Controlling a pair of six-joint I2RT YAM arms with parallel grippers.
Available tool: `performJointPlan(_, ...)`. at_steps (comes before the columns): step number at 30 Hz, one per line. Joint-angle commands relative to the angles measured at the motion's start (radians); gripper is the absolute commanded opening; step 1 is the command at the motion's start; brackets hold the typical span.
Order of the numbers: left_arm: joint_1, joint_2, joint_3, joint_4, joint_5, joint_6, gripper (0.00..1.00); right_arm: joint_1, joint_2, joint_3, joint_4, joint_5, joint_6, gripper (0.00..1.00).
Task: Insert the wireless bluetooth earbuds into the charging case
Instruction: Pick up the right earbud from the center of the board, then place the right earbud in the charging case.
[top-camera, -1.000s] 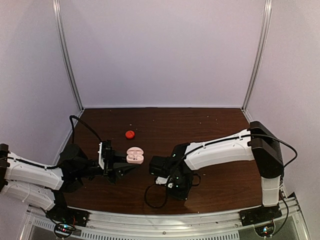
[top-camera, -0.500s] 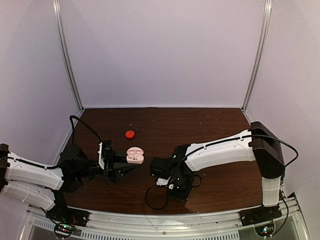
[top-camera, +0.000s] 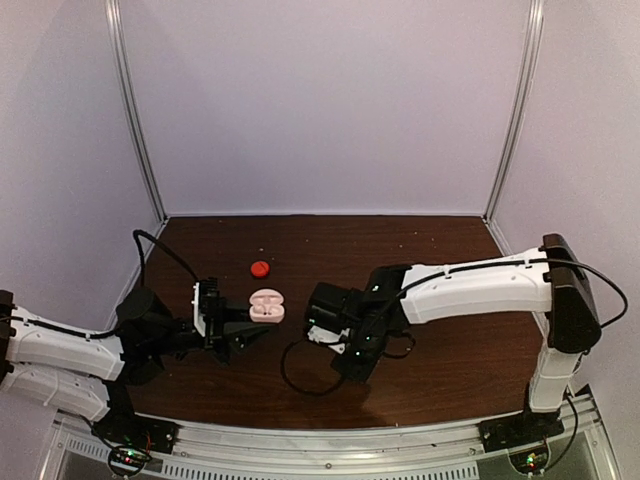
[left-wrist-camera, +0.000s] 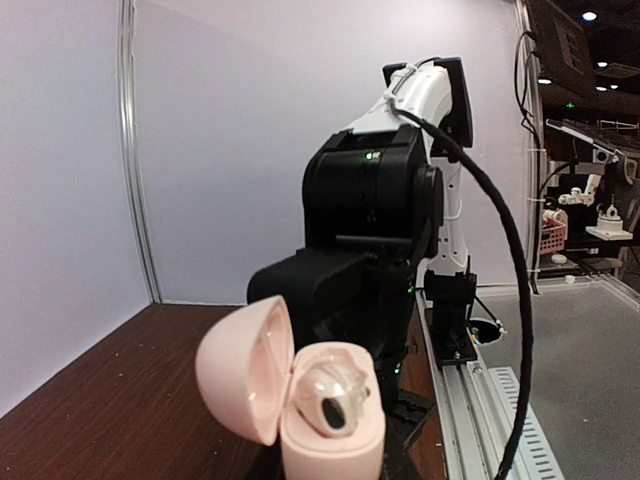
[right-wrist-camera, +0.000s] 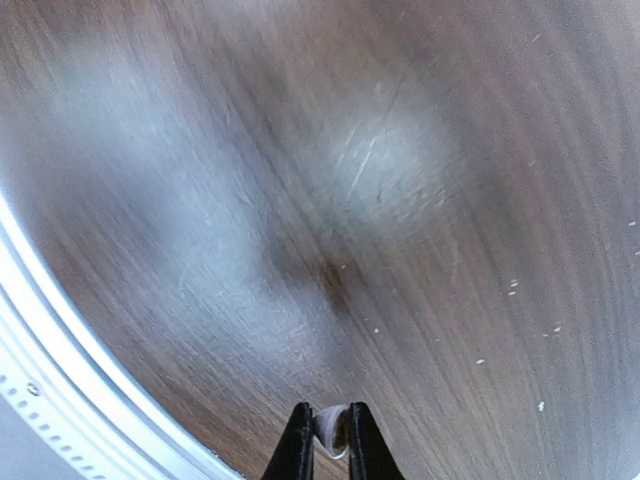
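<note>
The pink charging case (top-camera: 267, 305) stands with its lid open at the tip of my left gripper (top-camera: 252, 325), which is shut on its base. In the left wrist view the case (left-wrist-camera: 250, 375) fills the bottom of the frame, with one pale earbud (left-wrist-camera: 335, 400) seated in it; my own fingers are hidden there. My right gripper (right-wrist-camera: 331, 432) is shut on a small white earbud (right-wrist-camera: 334, 428) and holds it above the dark wooden table. Seen from the top camera, the right gripper (top-camera: 322, 337) is just right of the case.
A small red-orange round object (top-camera: 260, 268) lies on the table behind the case. The right arm's black cable (top-camera: 295, 375) loops over the table near the front rail (top-camera: 330, 440). White walls enclose the table on three sides.
The right gripper closed on the white earbud and moved up and toward the case. The left arm stayed almost still, holding the case.
</note>
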Motion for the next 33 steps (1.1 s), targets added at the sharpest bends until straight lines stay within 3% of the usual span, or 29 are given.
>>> performJointPlan(1,0.014,-0.061,-0.013,0.02,-0.032,0.049,0.0,-0.026,-0.158,0.017,0.143,0.071,0.027,0.05)
performJointPlan(10,0.022,-0.127,-0.033,0.015,-0.017,0.156,0.0,-0.028,-0.458,-0.093,0.496,0.062,-0.01,0.04)
performJointPlan(14,0.022,-0.138,-0.011,-0.042,0.009,0.215,0.0,-0.017,-0.534,-0.109,0.605,-0.006,-0.087,0.05)
performJointPlan(21,0.022,-0.126,-0.004,0.002,0.07,0.22,0.0,0.073,-0.606,-0.133,0.794,-0.08,-0.205,0.06)
performJointPlan(24,0.024,-0.101,0.006,0.042,0.07,0.177,0.0,0.128,-0.6,-0.131,0.852,-0.077,-0.232,0.06)
performJointPlan(33,0.021,0.067,0.01,0.382,0.083,-0.09,0.0,0.19,-0.537,-0.138,1.026,-0.081,-0.247,0.06)
